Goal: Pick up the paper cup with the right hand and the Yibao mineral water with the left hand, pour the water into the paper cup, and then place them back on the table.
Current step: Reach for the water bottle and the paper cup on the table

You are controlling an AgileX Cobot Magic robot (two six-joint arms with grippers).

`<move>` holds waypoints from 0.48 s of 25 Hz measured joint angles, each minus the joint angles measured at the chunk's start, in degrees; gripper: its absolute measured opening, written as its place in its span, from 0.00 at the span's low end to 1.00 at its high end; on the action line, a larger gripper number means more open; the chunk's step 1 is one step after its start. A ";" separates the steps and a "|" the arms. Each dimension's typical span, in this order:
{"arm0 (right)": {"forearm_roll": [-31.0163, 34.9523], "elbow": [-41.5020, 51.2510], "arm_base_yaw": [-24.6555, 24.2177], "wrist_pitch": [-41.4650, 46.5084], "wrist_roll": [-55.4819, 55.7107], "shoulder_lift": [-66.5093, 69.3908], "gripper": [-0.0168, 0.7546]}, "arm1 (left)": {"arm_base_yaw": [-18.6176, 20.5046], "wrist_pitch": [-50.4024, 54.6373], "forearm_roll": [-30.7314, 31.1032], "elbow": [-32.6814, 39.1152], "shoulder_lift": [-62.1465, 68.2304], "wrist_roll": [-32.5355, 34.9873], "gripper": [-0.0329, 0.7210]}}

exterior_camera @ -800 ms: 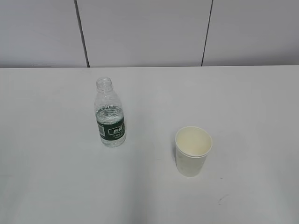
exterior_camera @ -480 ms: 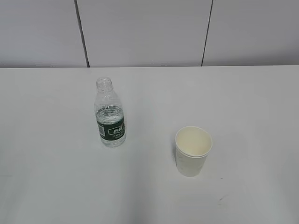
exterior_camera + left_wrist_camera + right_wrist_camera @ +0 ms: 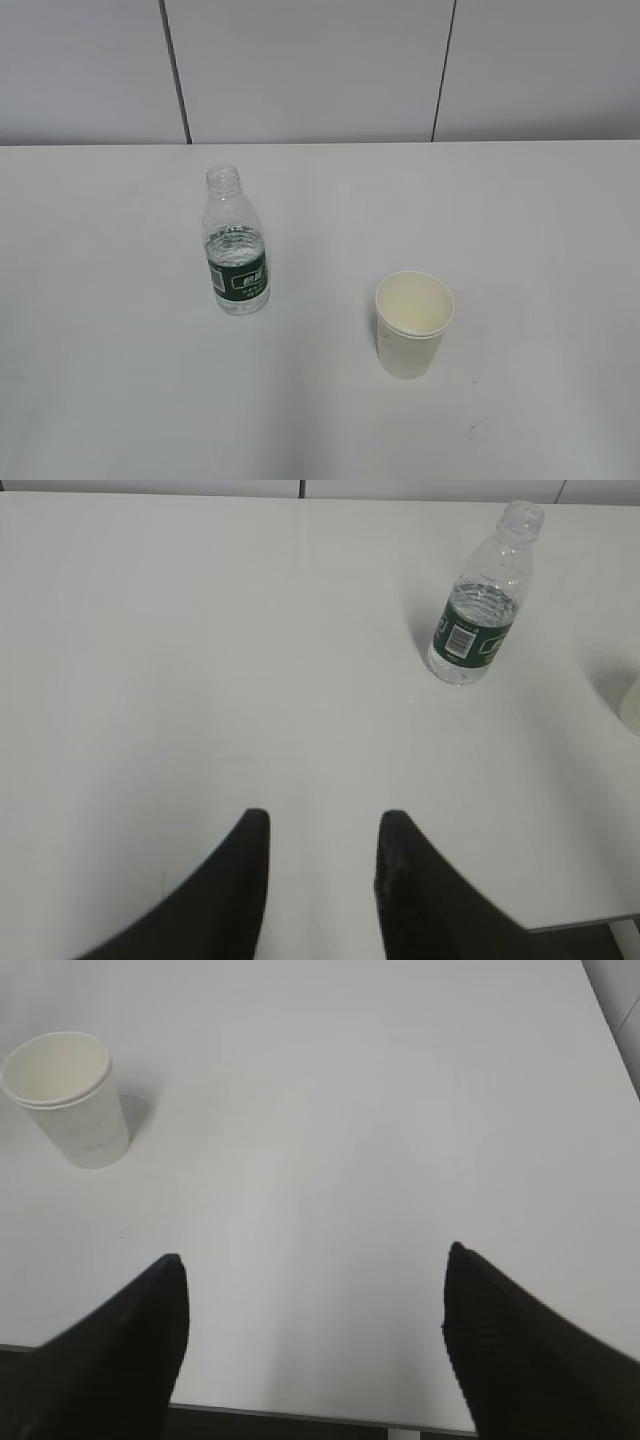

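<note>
The Yibao mineral water [image 3: 236, 245] stands upright and capless on the white table [image 3: 120, 380], left of centre; it also shows in the left wrist view [image 3: 478, 605], far ahead to the right. The paper cup [image 3: 413, 323] stands upright to its right, and in the right wrist view [image 3: 68, 1097] at the upper left. My left gripper [image 3: 320, 825] is open and empty over bare table near the front edge. My right gripper [image 3: 315, 1265] is wide open and empty above the table's front edge. Neither arm shows in the exterior view.
A grey panelled wall [image 3: 320, 70] runs behind the table. The table's front edge [image 3: 300, 1415] lies just under my right gripper, and its right edge [image 3: 610, 1020] shows at the upper right. A small dark scuff [image 3: 475, 428] marks the table before the cup.
</note>
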 joint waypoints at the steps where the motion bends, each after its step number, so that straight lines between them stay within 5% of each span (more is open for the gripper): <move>1: 0.40 0.00 0.00 0.00 0.00 0.00 0.78 | 0.00 0.00 0.00 0.00 0.00 0.00 0.36; 12: 1.39 0.00 0.00 0.00 0.00 4.39 0.78 | 0.00 0.00 0.00 0.00 0.00 0.00 0.36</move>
